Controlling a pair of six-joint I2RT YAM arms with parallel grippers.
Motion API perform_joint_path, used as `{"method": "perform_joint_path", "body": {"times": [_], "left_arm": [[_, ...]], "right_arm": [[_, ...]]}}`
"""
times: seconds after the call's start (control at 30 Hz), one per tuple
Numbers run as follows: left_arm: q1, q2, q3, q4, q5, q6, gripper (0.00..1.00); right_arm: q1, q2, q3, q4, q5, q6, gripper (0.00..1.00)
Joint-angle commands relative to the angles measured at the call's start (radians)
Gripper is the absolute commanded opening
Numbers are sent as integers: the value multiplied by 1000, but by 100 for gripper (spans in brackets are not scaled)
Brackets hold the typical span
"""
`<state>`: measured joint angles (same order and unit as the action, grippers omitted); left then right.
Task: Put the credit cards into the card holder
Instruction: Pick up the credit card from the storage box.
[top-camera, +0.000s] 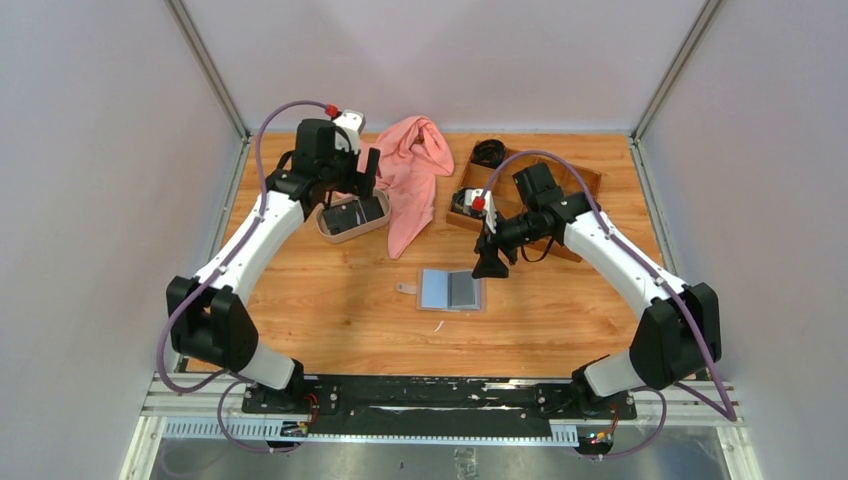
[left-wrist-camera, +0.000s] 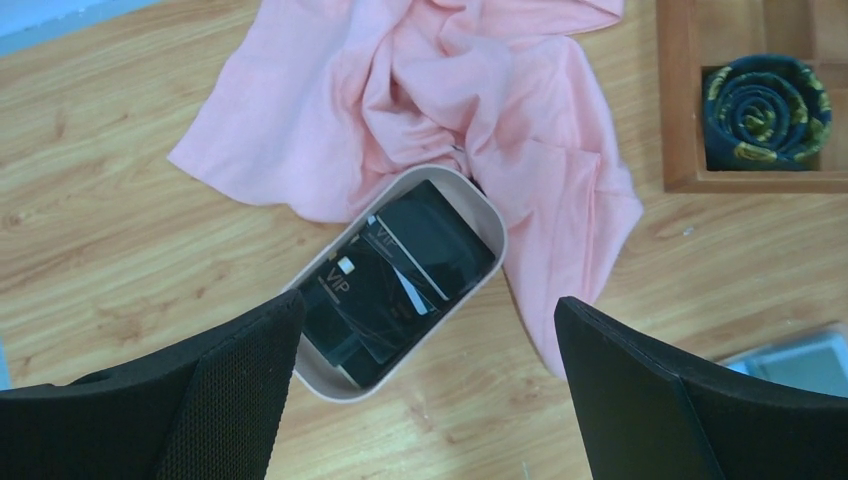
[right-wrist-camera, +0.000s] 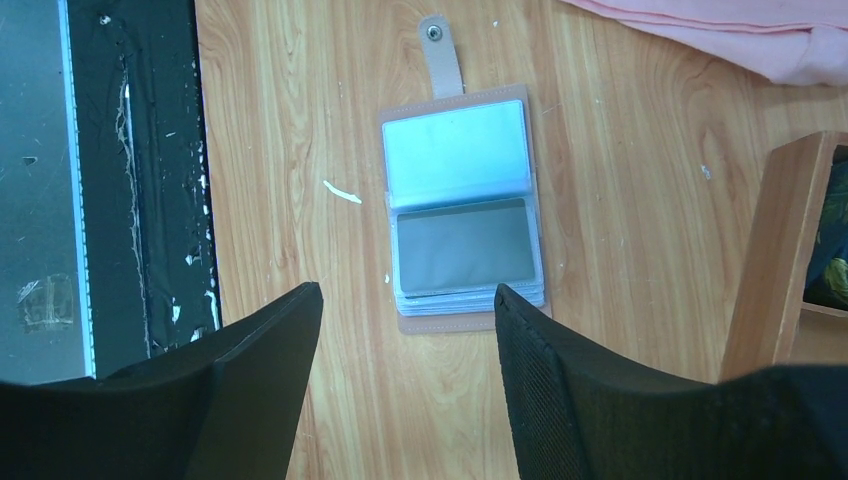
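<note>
On the bare wood of the desk (top-camera: 340, 320), nearest the arm bases, a tiny white scrap (top-camera: 437, 326). Just beyond it, about mid-desk, the card holder (right-wrist-camera: 462, 215), spread open and flat, snap strap pointing left, clear sleeves facing up, one page pale blue-grey, the other darker grey. Above its far right corner, the right hand (right-wrist-camera: 405, 300), fingers clearly parted, nothing between them. Farther back on the left, an oval beige tray (left-wrist-camera: 495, 235) with the credit cards (left-wrist-camera: 400, 270) stacked loosely inside, black, pale "VIP" lettering on two of them. Over that tray, the left hand (left-wrist-camera: 428, 305), spread as wide as can be, empty. Against the tray's far and right sides, a crumpled pink cloth (left-wrist-camera: 430, 90), draped toward mid-desk; whether tucked under the rim or merely touching it, impossible to tell. At the far right, a brown wooden box (left-wrist-camera: 678, 100) with compartments, a rolled dark patterned tie (left-wrist-camera: 765, 110) sitting in one of them.
</note>
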<state>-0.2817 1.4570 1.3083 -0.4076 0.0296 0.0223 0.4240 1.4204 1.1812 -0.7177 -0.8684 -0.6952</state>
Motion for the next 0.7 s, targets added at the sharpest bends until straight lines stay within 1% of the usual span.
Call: {"method": "perform_joint_path", "body": {"times": [0.0,0.13,0.2,0.33,0.5,0.67], "left_arm": [[9,84,131,-60,-28,47,100],[9,206,286,-159,-74,58,99],[9,244,312,-179,-76,58,99],[21,262,259,-142,-57,43,99],[60,272,244,-145,-2,21,96],[76,262,222,-142,-9,9,92]], "right_arm": [[-9,19,-16,-6,3,-19,67],[-8,23,-19,-6,17,-22,67],[-8,23,-20,-6,27,-26,67],[-9,26,-22,-6,46,-33,67],[-9,32,-25,-8,52,-40,67],[-9,38,-28,-8,55,-44,67]]}}
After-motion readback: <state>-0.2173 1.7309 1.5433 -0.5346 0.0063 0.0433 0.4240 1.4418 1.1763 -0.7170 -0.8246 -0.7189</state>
